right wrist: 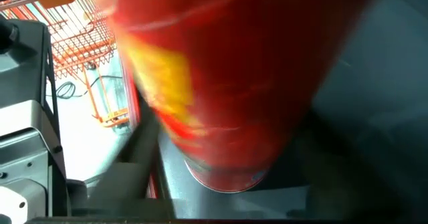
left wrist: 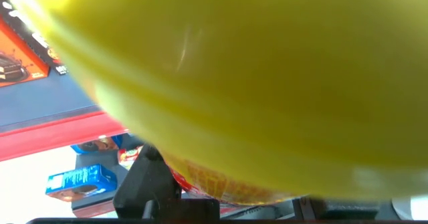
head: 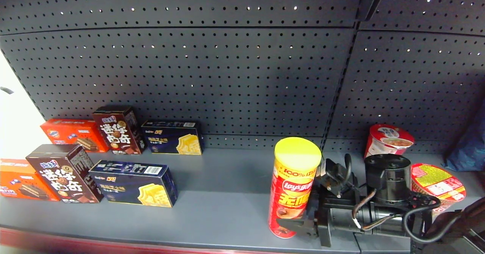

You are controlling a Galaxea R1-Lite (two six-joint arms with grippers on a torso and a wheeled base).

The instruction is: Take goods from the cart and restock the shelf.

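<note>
A red chip can (head: 293, 187) with a yellow lid stands upright on the grey shelf (head: 223, 204), right of centre near the front edge. My right gripper (head: 301, 199) is opening around its lower half from the right side; in the right wrist view the can (right wrist: 227, 83) looms close, its base toward the shelf. The left wrist view shows the yellow lid of a second chip can (left wrist: 254, 70) right at the camera, its red body between the dark fingers (left wrist: 147, 187) of my left gripper (left wrist: 224, 200), which is shut on it below the shelf's red edge.
Several snack boxes (head: 134, 184) in navy, brown and orange sit in two rows on the shelf's left part. Two instant noodle cups (head: 386, 138) stand behind and right of my right arm. Bare shelf lies between the boxes and the can. An orange wire cart (right wrist: 87, 50) stands behind.
</note>
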